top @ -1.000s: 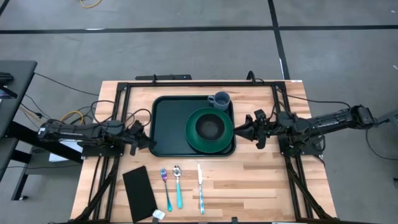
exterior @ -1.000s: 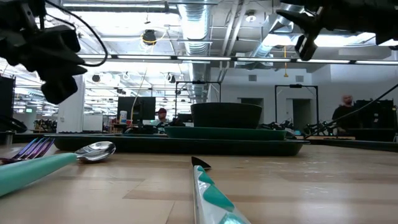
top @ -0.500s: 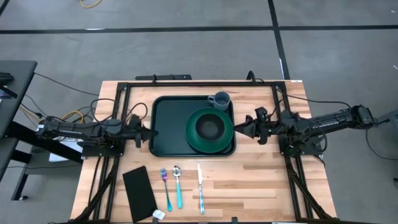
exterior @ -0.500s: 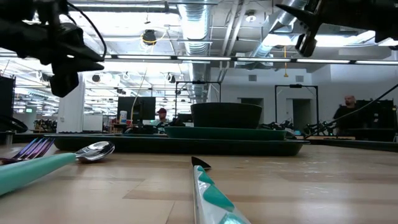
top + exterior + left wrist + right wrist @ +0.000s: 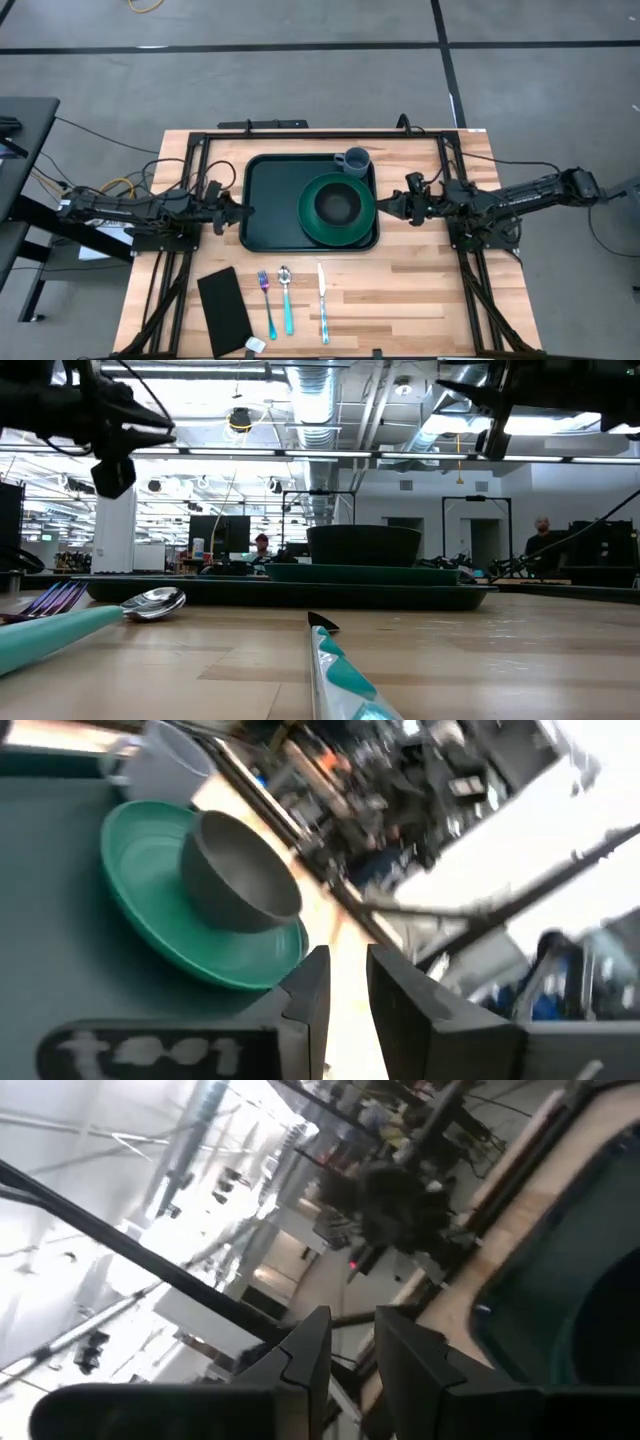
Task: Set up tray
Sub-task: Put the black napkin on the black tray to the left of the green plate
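Observation:
The dark green tray (image 5: 275, 200) lies flat on the middle of the wooden table. On its right half sits a round green plate (image 5: 310, 215) with a dark bowl (image 5: 338, 204) on it. A grey mug (image 5: 353, 160) stands in the tray's far right corner. My left gripper (image 5: 240, 212) hovers at the tray's left rim, its fingers close together with nothing between them. My right gripper (image 5: 384, 206) hovers at the tray's right rim, also shut. The low view shows both grippers (image 5: 112, 455) (image 5: 492, 420) well above the table. The left wrist view shows the plate (image 5: 150, 935) and bowl (image 5: 235, 875).
On the near part of the table lie a black napkin (image 5: 224, 310), a fork (image 5: 266, 300), a spoon (image 5: 287, 298), a knife (image 5: 322, 302) and a small white packet (image 5: 255, 345). A black frame (image 5: 320, 133) borders the table. People show in the room beyond.
My left gripper has moved a little toward the far edge, along the tray's left rim, and has turned about its own axis; in the low view it sits higher than before. My right gripper has also turned about its axis, staying by the tray's right rim. The tray has not moved.

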